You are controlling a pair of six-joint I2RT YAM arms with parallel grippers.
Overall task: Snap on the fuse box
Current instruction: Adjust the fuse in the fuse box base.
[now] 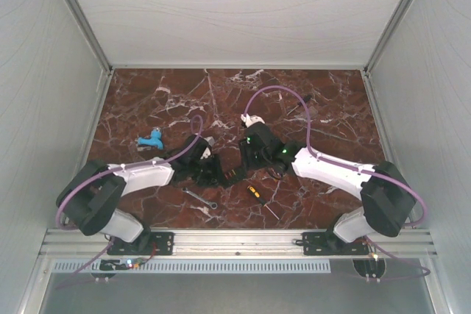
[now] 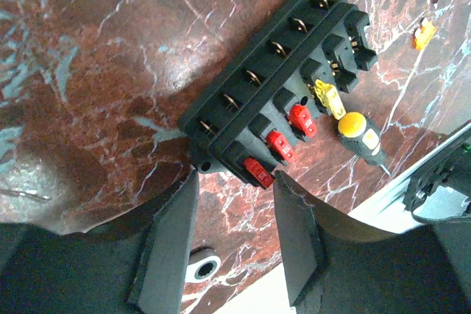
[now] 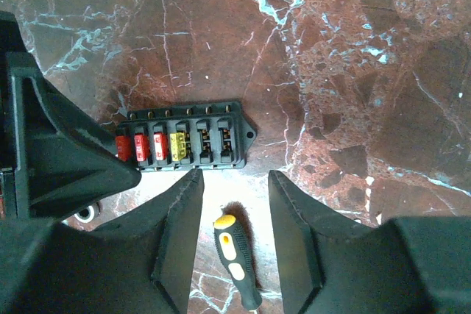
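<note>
Two robot arms meet over a fuse box (image 3: 188,137) lying flat, fuse side up, in the middle of a red marble table (image 1: 147,101). The black box is uncovered and shows three red fuses (image 3: 140,147) at one end of its row, then a yellow fuse (image 3: 177,145), then two open slots.

The left gripper (image 2: 235,178) sits at the red-fuse end of the box with its claw spread. One fingertip is right at the box's corner, while a strip of table shows between the box and the other finger, so the claw is not pinching the box. The right gripper (image 3: 235,178) hangs over the box's long side, also spread and holding nothing, with its fingertips short of the box.

A yellow-and-black screwdriver (image 3: 235,262) lies just beside the box on the side nearer the arm bases, in line with the gap in the right claw. A silver wrench (image 1: 199,198) lies near the box on that same side, closer to the left arm. A small blue object (image 1: 151,139) sits well apart from the box, beyond the left arm. A small orange piece (image 2: 424,34) lies on the marble past the box's empty-slot end.
</note>
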